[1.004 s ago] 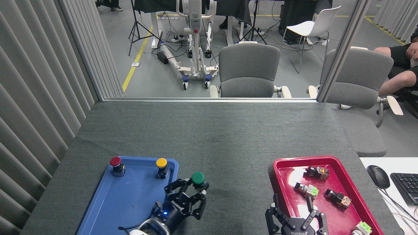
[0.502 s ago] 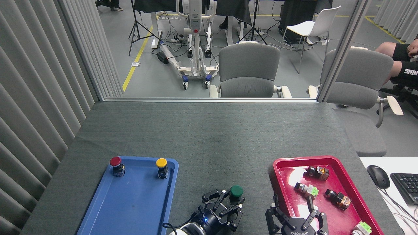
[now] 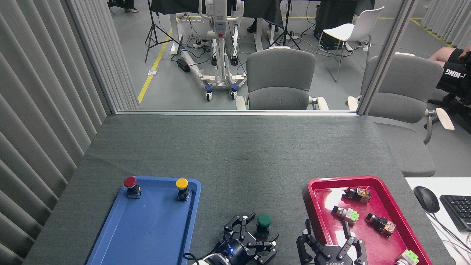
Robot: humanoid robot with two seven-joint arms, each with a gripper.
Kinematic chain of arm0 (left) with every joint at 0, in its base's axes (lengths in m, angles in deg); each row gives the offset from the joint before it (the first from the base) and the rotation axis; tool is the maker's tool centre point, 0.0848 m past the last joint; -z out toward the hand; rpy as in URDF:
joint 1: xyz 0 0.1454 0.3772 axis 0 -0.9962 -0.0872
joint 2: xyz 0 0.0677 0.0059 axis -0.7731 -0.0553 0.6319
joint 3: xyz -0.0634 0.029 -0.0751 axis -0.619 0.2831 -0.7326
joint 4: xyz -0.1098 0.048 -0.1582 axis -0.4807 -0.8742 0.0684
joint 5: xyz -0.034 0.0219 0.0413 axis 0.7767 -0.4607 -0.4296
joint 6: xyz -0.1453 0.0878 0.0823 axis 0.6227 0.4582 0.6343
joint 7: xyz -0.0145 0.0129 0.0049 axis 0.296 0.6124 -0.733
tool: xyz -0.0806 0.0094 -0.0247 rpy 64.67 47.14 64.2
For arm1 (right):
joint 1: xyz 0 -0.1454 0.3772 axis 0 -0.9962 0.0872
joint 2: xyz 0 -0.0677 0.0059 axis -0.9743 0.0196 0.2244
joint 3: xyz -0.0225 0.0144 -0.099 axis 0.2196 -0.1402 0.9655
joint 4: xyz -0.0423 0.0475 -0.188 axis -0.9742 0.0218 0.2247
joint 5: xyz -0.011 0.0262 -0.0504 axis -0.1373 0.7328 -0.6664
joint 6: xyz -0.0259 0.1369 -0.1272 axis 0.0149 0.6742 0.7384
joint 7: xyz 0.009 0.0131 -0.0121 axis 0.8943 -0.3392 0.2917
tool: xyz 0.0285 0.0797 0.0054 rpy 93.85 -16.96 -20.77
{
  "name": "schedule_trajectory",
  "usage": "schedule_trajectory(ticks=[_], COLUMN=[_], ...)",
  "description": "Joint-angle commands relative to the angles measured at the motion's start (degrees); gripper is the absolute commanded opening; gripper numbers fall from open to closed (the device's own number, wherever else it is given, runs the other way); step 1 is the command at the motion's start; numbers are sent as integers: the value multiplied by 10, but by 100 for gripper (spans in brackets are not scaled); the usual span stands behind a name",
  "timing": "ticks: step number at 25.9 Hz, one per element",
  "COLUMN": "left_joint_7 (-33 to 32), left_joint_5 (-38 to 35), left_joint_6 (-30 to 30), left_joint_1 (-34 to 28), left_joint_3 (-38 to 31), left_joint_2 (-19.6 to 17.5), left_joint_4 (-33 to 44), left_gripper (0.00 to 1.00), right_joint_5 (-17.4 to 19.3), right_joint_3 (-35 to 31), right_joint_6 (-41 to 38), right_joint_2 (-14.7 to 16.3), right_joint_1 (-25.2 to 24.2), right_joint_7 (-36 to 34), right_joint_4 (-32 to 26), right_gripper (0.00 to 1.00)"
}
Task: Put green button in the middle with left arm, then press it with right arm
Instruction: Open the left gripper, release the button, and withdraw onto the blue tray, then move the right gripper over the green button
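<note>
Two fingers of the left gripper (image 3: pixel 259 237) now stand spread apart around the green button (image 3: pixel 264 223), where half a second ago they clamped it. The button sits upright on the middle (image 3: pixel 254 169), the grey cloth between blue tray (image 3: pixel 110 235) and red tray (image 3: pixel 312 191). Placement looks done. The right gripper (image 3: pixel 329 243), fingers open, waits just beside; pressing comes next.

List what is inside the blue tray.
The blue tray holds a red-capped button and a yellow-capped button, both upright near its far edge. The rest is bare; nothing covers it.
</note>
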Motion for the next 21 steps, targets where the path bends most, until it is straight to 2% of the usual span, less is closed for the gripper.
schedule_trajectory(ticks=[1,3,5,8,11,15,17,21], left_joint_7=[-2,-4,-5,-6,-26,-87,-93,-93], left_joint_5=[2,19,42,48,23,-69,-84,-86], left_joint_6=[4,8,8,1,-10,-111,-128,-129], left_joint_1=[-17,-48,-90,-175,-251,-265,-280,-287], left_joint_3=[-7,-32,-83,-197,-342,-512,-547,-554], left_joint_2=[-43,-92,-124,-168,-165,-129,-116,-108], left_joint_4=[89,162,230,331,398,404,409,405], left_gripper=[100,100,100,100,100,100,100,100], right_joint_5=[-1,-3,-6,-5,-6,-6,-7,-9], right_joint_3=[3,4,15,29,47,61,64,83], right_joint_6=[0,0,1,8,8,8,6,6], right_joint_2=[-1,-2,-2,-2,-2,-8,-8,-12], right_joint_1=[0,2,7,22,31,36,36,48], right_joint_7=[1,2,3,5,13,24,24,25], right_joint_4=[0,0,-1,0,6,8,13,33], right_gripper=[99,99,99,87,71,69,60,40])
